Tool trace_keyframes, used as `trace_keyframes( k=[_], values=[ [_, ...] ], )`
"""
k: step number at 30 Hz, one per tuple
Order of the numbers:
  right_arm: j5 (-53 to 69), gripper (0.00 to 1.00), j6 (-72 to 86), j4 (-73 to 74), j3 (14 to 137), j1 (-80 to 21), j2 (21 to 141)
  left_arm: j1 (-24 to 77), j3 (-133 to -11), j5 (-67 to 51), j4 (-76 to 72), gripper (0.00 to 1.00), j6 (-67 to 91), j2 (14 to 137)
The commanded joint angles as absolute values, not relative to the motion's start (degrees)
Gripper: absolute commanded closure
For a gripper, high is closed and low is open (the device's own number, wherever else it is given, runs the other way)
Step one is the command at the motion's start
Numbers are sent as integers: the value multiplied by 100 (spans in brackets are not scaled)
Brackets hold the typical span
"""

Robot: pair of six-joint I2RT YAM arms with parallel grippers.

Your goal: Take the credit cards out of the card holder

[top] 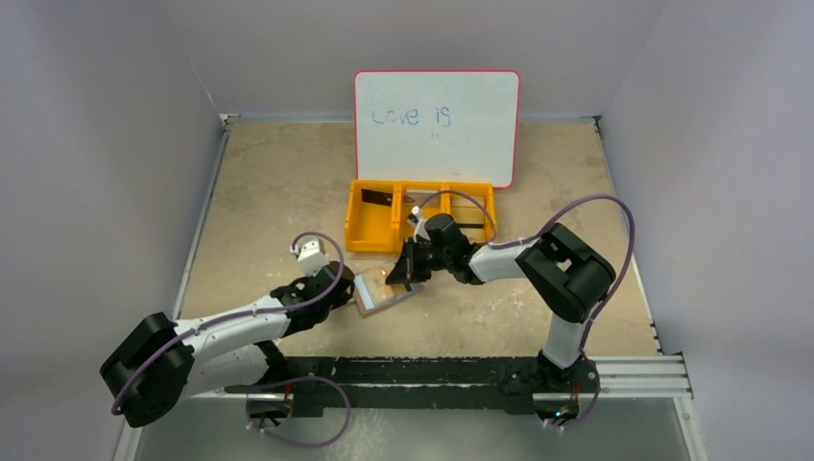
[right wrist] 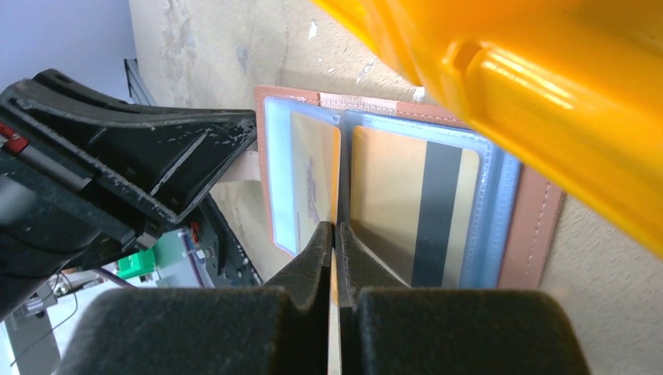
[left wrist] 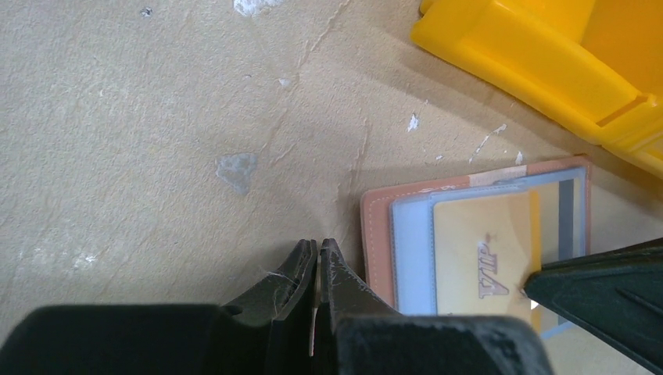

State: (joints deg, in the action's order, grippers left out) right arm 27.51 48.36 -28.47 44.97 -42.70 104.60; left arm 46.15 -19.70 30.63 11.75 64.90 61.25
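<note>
The brown card holder (top: 382, 294) lies open on the table, its blue-grey pockets up. A gold-beige "VIP" card (left wrist: 477, 234) sits in one pocket, and a beige card with a dark stripe (right wrist: 391, 195) in the other. My right gripper (right wrist: 335, 228) is shut at the holder's middle fold with a thin gold-beige card edge between its jaws. In the left wrist view its finger (left wrist: 602, 289) touches the VIP card. My left gripper (left wrist: 319, 248) is shut against the holder's left edge (left wrist: 375, 234). A black card (top: 377, 199) lies in the orange tray.
The orange three-compartment tray (top: 370, 240) stands just behind the holder, close above my right gripper (top: 407, 274). A whiteboard (top: 437, 125) leans behind the tray. Grey walls enclose the table on the left, right and back.
</note>
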Motion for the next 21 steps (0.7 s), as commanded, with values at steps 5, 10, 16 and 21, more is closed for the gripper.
trace_keyframes(
  k=[5, 10, 16, 21],
  values=[
    [2657, 100, 4746, -3145, 4338, -4214, 10296, 4620, -2004, 3189, 1449, 92, 6364, 5838],
    [2826, 100, 5088, -3679, 4222, -4226, 10604, 4622, -1951, 2743, 715, 49, 6200, 5334],
    [2598, 100, 5086, -3513, 4287, -4228, 10619, 4622, -1912, 2383, 145, 43, 6119, 5812],
    [2673, 100, 5165, -3629, 4172, -4228, 10634, 4621, -2349, 2482, 444, 51, 6151, 6834]
  ],
)
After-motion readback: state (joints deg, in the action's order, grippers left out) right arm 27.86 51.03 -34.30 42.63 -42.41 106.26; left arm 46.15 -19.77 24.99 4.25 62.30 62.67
